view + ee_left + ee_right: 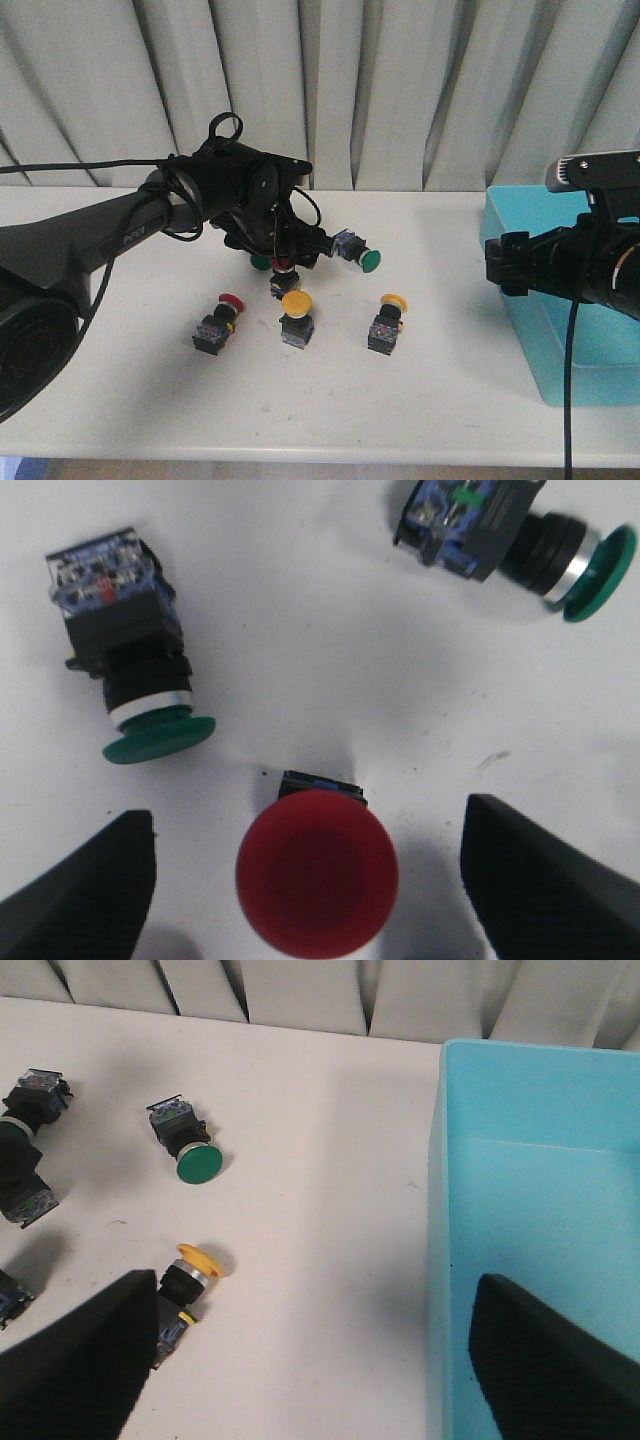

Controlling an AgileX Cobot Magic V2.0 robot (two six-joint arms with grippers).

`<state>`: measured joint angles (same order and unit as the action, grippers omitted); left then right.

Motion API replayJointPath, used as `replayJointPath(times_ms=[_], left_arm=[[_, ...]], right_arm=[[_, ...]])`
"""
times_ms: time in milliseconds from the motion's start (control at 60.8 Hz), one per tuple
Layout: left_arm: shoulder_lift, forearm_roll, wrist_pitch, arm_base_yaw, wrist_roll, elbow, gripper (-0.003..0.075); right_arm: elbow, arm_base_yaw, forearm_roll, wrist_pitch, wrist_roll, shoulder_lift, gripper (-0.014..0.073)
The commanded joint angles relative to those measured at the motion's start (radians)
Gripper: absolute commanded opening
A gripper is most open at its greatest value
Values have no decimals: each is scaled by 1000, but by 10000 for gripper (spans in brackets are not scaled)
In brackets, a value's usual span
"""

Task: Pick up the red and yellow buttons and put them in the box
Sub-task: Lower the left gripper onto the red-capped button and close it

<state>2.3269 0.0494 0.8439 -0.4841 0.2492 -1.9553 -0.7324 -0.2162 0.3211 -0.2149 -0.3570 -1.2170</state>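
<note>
Here the left gripper (310, 880) hung open over an upright red button (317, 883), pick not yet made. Next: lower, close, carry to box (560, 330). Right gripper (310, 1360) open, empty.

Soft even light, slightly blurry.

Green-capped switches (135, 650) (358, 255) lie tipped — white table (450, 400), pleated curtain (400, 90).

Beside the turquoise box (520, 300), the buttons wore red (231, 300), yellow (294, 302) and green (370, 261) caps on black bodies; the table (420, 400) was white.
</note>
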Motion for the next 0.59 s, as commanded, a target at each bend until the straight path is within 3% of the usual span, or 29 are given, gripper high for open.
replayJointPath(times_ms=[0, 181, 313, 494, 576], left_arm=[[-50, -1, -36, -2, 3, -35, 594], [-27, -2, -38, -2, 3, -40, 483], [-27, -2, -56, -2, 3, -40, 318], [-27, -2, -65, -2, 3, -40, 8], [-31, -1, -59, -2, 2, -52, -8]], right_arm=[[-36, 0, 5, 63, 8, 19, 596], [-36, 0, -14, 60, 8, 19, 593], [-36, 0, -14, 54, 8, 19, 593], [-36, 0, -14, 36, 8, 9, 593], [-36, 0, -14, 35, 10, 0, 593]])
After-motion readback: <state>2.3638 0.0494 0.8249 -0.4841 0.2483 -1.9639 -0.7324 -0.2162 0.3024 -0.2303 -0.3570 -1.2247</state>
